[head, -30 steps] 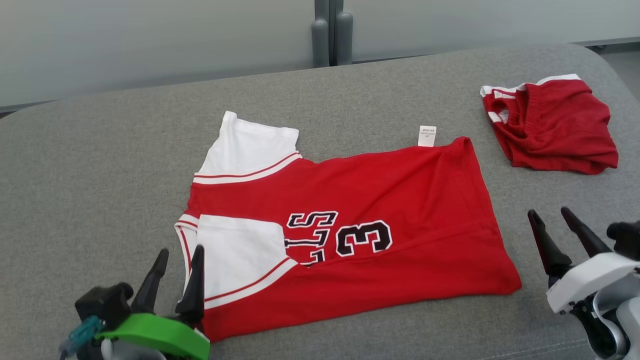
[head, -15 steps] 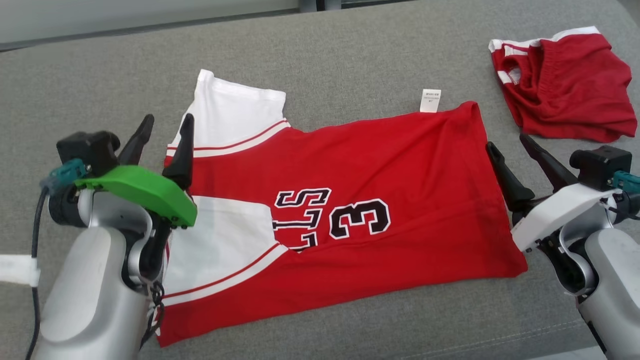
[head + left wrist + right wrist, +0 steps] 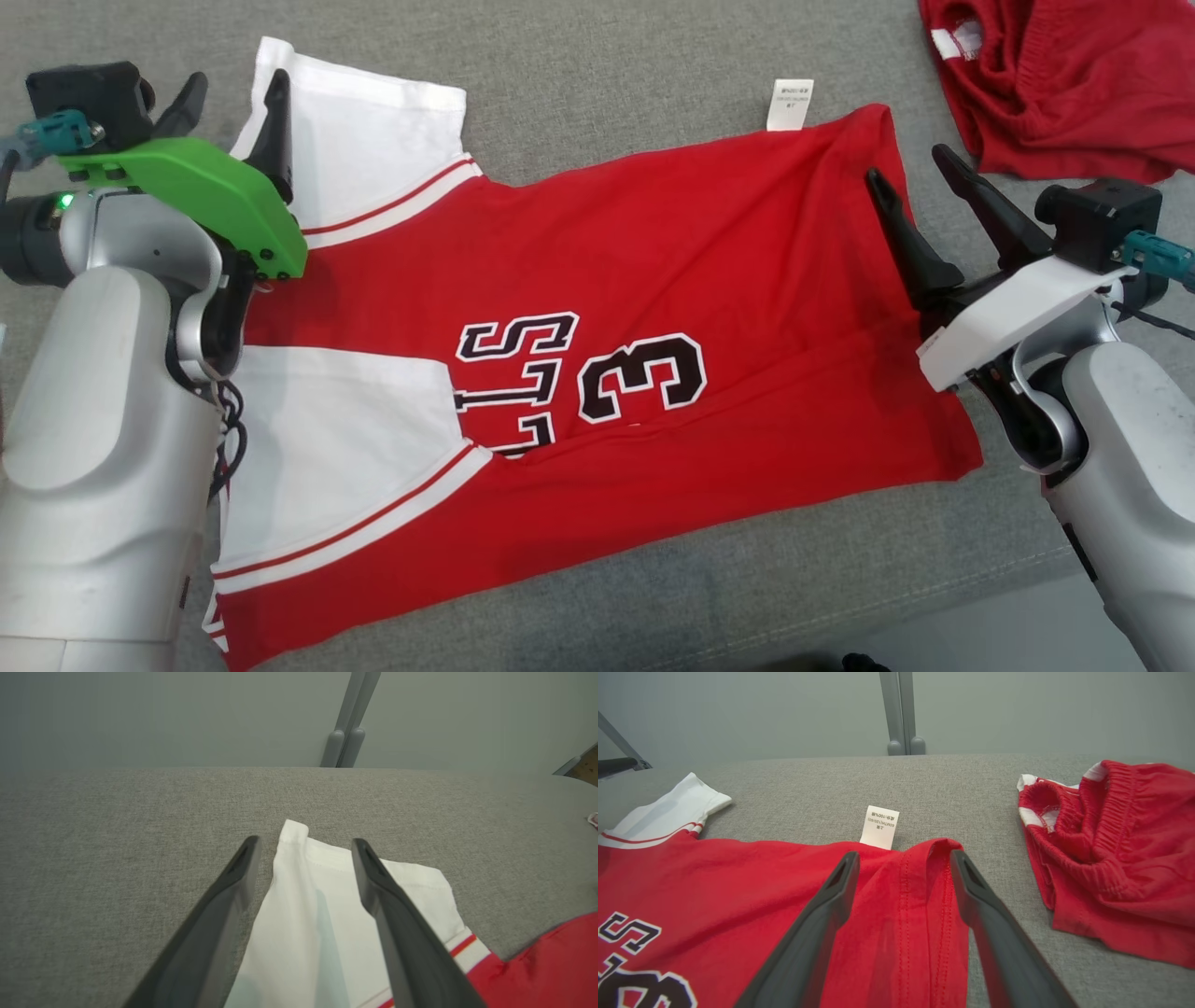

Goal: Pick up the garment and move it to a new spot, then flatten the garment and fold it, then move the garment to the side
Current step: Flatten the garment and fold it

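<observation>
Head view: the red-and-white number-3 fabric jersey (image 3: 653, 271) lies spread mid-way across the grey woven fabric surface (image 3: 607, 56). The left gripper (image 3: 236, 84) is spread over its far-left white sleeve (image 3: 322, 896), and the right gripper (image 3: 906, 163) is spread over the far-right red hem corner (image 3: 920, 877). A shallow pinch might catch one layer only, or snag the nearby crumpled red shorts (image 3: 1055, 84).

Along the right tool (image 3: 903, 858), its 2 dark fingers spread apart, straddling the stitched hem corner of the red jersey (image 3: 738, 891). Just past that corner, a white label (image 3: 879, 827) on the grey surface (image 3: 808, 784). To the right, apart, crumpled red shorts (image 3: 1115, 858). At far left, 1 white sleeve (image 3: 668, 809).
</observation>
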Controlling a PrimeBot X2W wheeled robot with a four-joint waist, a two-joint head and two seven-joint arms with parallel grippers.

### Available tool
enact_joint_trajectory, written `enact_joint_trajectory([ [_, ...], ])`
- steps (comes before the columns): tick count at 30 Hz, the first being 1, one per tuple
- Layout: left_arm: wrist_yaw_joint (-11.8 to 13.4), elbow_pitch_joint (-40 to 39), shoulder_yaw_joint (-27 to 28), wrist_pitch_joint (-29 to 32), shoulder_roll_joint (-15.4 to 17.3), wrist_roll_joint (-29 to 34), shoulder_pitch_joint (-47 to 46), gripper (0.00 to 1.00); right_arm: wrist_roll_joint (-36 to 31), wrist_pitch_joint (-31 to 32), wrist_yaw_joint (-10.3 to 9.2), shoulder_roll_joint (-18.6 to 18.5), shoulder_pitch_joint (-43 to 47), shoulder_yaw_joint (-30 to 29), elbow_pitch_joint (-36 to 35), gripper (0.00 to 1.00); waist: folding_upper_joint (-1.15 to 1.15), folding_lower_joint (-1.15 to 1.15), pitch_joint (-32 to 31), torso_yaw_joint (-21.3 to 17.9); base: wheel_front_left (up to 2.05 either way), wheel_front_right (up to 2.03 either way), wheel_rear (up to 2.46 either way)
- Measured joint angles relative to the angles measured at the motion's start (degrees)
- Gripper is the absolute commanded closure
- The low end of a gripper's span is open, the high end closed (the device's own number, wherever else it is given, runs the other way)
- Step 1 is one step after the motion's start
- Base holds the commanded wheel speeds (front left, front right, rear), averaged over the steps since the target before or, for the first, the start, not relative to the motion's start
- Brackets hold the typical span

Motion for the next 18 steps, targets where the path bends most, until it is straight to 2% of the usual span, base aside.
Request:
enact_joint_trajectory([
  [8, -0.58, 6.03, -0.05, 0.12, 1.25, 0.96, -4.62, 0.00, -0.35, -1.94, 0.00, 1.19, -1.15, -0.02, 1.85, 0.00, 0.00, 0.00, 4.49, -2.62, 0.00, 0.00, 0.00],
  [16, -1.07, 10.13, -0.22, -0.80, 1.34, 1.66, -8.16, 0.00, -0.48, -3.42, 0.02, 1.91, -2.49, 0.16, 3.39, 0.00, 0.00, 0.00, 5.92, -3.81, 0.00, 0.00, 0.00],
  [17, -1.09, 10.43, -0.26, -0.97, 1.35, 1.75, -8.44, 0.10, -0.54, -3.55, 0.21, 2.02, -2.62, 0.24, 3.68, 0.00, 0.00, 0.00, 5.94, -3.84, 0.00, 0.00, 0.00],
  [18, -1.31, 10.85, -0.34, -0.98, 1.35, 1.76, -8.69, 0.30, -0.60, -3.70, 0.23, 2.15, -2.70, 0.31, 3.98, 0.00, 0.00, 0.00, 5.94, -3.85, 0.00, 0.00, 0.00],
])
